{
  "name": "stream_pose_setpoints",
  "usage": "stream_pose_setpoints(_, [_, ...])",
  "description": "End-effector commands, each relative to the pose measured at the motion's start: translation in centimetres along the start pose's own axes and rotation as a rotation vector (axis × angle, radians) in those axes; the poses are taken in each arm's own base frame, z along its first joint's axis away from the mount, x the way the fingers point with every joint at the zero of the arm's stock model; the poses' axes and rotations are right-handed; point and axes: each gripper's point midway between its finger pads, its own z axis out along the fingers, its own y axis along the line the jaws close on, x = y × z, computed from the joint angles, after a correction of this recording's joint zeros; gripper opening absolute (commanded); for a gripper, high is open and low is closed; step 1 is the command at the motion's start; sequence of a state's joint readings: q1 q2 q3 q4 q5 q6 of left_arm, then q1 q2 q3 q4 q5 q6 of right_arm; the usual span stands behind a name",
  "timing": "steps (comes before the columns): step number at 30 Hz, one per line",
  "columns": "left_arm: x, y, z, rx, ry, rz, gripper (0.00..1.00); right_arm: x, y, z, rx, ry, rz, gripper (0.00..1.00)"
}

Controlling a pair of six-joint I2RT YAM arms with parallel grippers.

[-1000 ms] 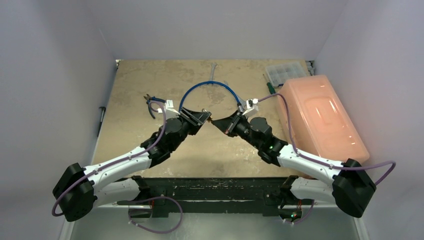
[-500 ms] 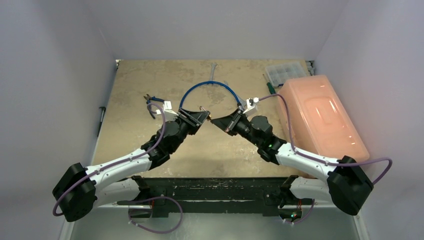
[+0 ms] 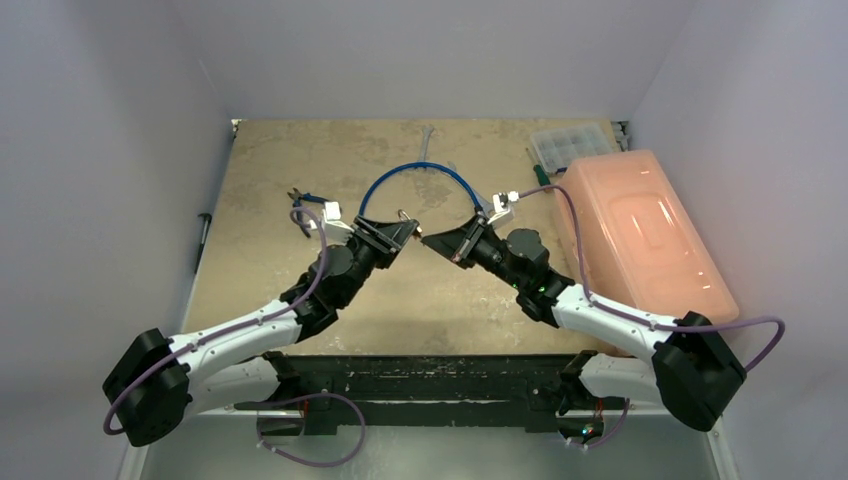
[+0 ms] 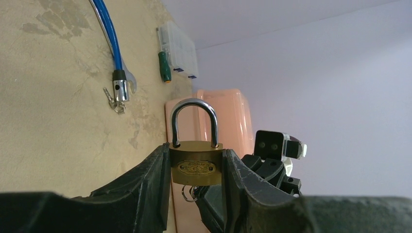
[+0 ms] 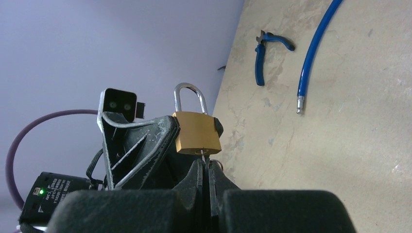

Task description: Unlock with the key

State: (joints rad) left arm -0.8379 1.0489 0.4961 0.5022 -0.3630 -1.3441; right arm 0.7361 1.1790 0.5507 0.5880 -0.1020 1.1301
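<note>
The two arms meet above the middle of the tabletop (image 3: 280,160), well off its surface. The left hand (image 3: 397,233) clamps a small brass padlock (image 4: 196,167) by the two sides of its body. The silver shackle stands at 12 o'clock, with both legs seated in the body.

The right hand (image 3: 437,243) sits at 3 o'clock of the left in the top view, tip to tip with it. Its fingers (image 5: 197,177) are pressed together on the key (image 5: 201,153). Only a thin silvery sliver of the key shows, running from the fingertips straight up to the underside of the padlock. How far it sits in the keyhole cannot be told. In the left wrist view a small wire ring (image 4: 188,194) hangs at 6 o'clock of the padlock.

On the tabletop, a blue hose (image 3: 415,170) arcs at 12 o'clock of the hands and blue pliers (image 3: 303,205) lie at 10 o'clock. A large pink plastic box (image 3: 640,235) lies at 3 o'clock. A green screwdriver (image 3: 538,170) and a clear parts case (image 3: 570,145) lie at 2 o'clock.
</note>
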Motion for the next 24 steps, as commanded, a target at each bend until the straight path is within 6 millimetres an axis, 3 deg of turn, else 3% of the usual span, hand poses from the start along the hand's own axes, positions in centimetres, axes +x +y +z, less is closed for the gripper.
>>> stream_pose_setpoints(1, [1.3,-8.3,-2.8,0.279,0.12,-0.137,0.0,0.5,-2.9,0.1,0.08,0.031,-0.068,0.0])
stream_pose_setpoints(3, [1.1,-7.1,-2.3,0.206,0.101,-0.154,0.0,0.4,-2.9,-0.4,0.079,0.04,-0.123,0.02])
stream_pose_setpoints(7, [0.8,-4.5,-1.5,0.035,0.066,-0.176,0.0,0.8,-1.9,-1.6,0.032,0.106,-0.328,0.23])
stream_pose_setpoints(11, [0.8,-3.5,-1.2,-0.017,0.058,-0.202,0.0,1.2,-1.8,-3.0,0.015,0.173,-0.528,0.4])
stream_pose_setpoints(15, [1.4,-2.9,-0.7,-0.059,0.07,-0.225,0.0,1.4,-1.5,-4.1,-0.01,0.193,-0.596,0.57])
stream_pose_setpoints(24, [2.7,-1.6,0.0,-0.145,0.112,-0.267,0.0,0.8,-0.5,-4.0,-0.038,0.141,-0.605,0.65])
